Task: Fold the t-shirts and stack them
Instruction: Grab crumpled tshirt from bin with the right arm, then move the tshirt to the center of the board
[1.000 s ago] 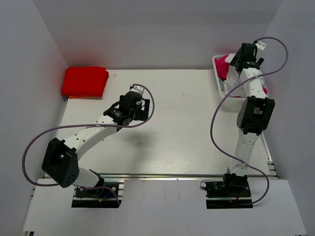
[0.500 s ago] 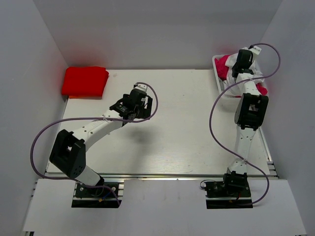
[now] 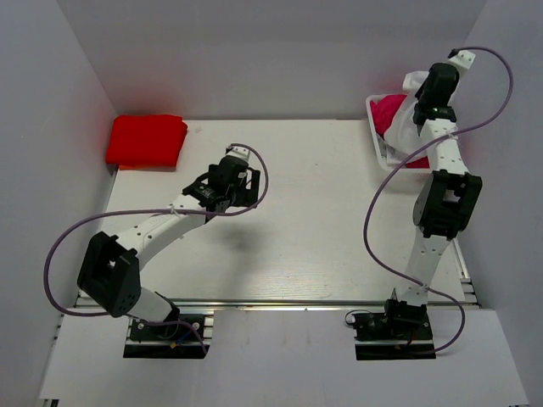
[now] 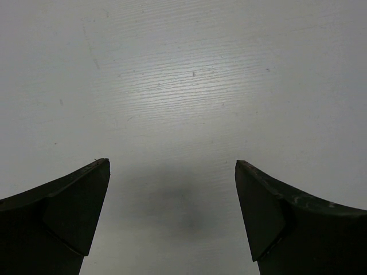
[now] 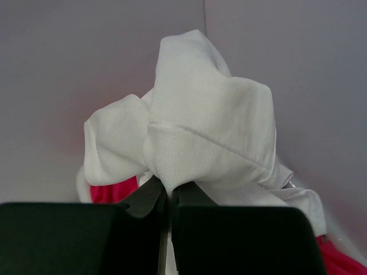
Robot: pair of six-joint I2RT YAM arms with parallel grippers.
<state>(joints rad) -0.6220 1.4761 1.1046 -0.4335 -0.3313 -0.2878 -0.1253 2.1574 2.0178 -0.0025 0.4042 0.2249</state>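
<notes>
bright, even light from above. glare streaks the table [image 4: 189,91] in the left wrist view, a soft shadow below it (the left gripper [image 4: 172,161] looks dark and soft-edged). the white shirt [image 5: 206,120] is sharp, gently shaded.

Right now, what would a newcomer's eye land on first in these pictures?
The bright red t-shirt, folded at the far left corner of the table, stands out most. Next, the right pincer is shut on a bunched white t-shirt above the white wire basket at the far right, with a magenta-pink t-shirt beneath. The left pincer hangs open over bare table.
</notes>
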